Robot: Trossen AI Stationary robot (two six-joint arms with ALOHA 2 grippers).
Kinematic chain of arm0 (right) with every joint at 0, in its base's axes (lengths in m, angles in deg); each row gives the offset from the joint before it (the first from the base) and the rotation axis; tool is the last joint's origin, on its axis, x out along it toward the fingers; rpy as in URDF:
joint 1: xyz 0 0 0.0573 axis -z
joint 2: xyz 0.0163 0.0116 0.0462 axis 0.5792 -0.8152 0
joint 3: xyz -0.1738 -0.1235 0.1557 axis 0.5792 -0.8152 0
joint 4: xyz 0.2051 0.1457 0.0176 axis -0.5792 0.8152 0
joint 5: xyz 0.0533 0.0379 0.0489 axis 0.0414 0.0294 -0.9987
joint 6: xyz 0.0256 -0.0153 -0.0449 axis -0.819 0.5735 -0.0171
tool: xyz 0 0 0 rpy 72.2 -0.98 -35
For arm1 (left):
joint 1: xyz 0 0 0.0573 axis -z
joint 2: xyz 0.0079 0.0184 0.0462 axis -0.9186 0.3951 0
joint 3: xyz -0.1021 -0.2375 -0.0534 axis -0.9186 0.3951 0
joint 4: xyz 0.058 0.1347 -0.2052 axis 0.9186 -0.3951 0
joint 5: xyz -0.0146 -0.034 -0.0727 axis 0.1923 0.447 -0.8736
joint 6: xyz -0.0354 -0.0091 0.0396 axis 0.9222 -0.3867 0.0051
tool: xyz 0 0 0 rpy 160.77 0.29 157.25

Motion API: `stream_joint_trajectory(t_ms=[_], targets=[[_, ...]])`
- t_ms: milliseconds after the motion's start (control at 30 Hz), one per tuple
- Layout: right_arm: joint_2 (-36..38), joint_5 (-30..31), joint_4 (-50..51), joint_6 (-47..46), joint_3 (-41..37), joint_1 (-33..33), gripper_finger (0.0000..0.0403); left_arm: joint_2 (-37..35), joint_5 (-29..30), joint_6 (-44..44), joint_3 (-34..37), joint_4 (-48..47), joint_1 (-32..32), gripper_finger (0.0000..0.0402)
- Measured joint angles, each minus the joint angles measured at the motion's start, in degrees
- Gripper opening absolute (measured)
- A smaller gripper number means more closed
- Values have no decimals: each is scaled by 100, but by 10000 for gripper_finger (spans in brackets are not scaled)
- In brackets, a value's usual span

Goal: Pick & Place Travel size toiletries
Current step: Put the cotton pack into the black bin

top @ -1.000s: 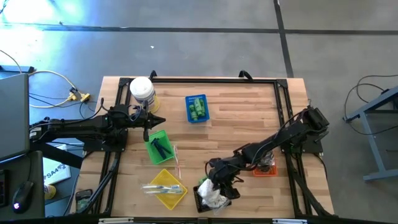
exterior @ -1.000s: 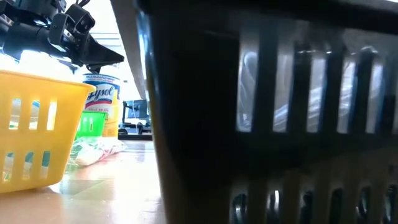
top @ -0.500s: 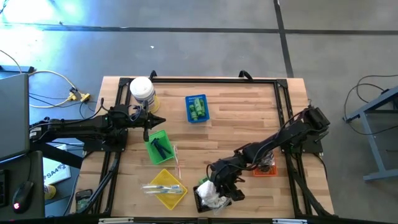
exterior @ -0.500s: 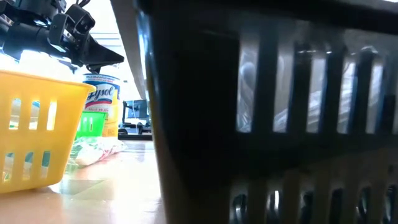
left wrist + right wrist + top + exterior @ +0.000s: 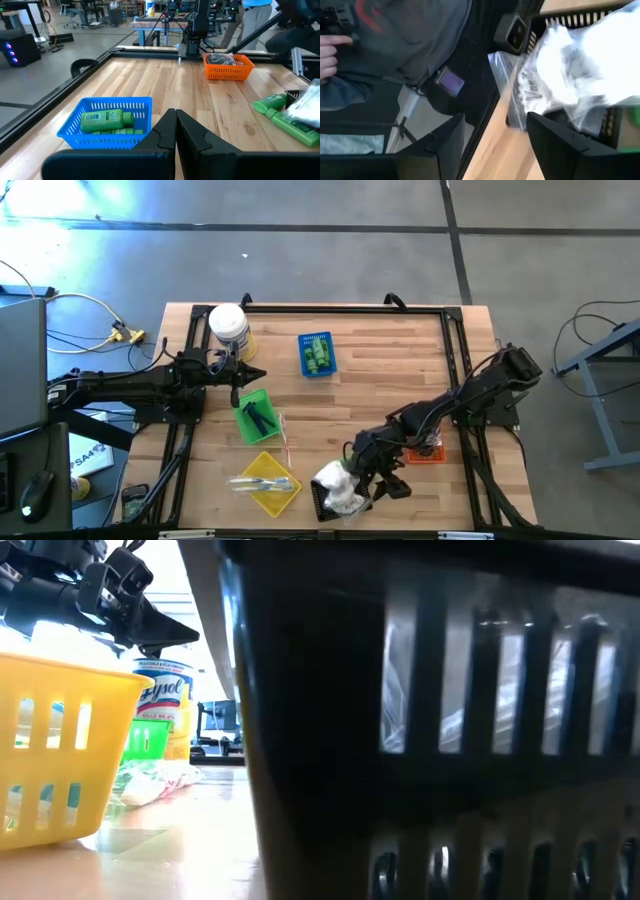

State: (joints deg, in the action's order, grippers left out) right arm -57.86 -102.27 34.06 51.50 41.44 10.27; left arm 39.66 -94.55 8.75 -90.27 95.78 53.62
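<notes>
The white soft packets (image 5: 338, 490) are being left heaped in the black basket (image 5: 320, 507) at the tabletop's near edge, seemingly just let go. The right gripper (image 5: 383, 483) is being held spread beside them, empty. The left gripper (image 5: 243, 374), pressed closed, is being parked near the far-left corner.

Black basket (image 5: 430, 720) wall filling most of the low view and hiding the table behind it, white packets (image 5: 400, 660) showing only through its slots, blurred white packets (image 5: 580, 80) running off the right wrist view's edge, orange basket (image 5: 428, 450) partly covered by the right arm.
</notes>
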Motion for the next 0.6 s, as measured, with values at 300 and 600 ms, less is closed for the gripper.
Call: stream_joint_trajectory(t_ms=[300,600], targets=[[606,746,1005,264,-3,0,198,2,2,-10,2,-17,0,0],[1221,2965,1291,1074,-29,15,176,2,6,-164,2,-15,0,0]])
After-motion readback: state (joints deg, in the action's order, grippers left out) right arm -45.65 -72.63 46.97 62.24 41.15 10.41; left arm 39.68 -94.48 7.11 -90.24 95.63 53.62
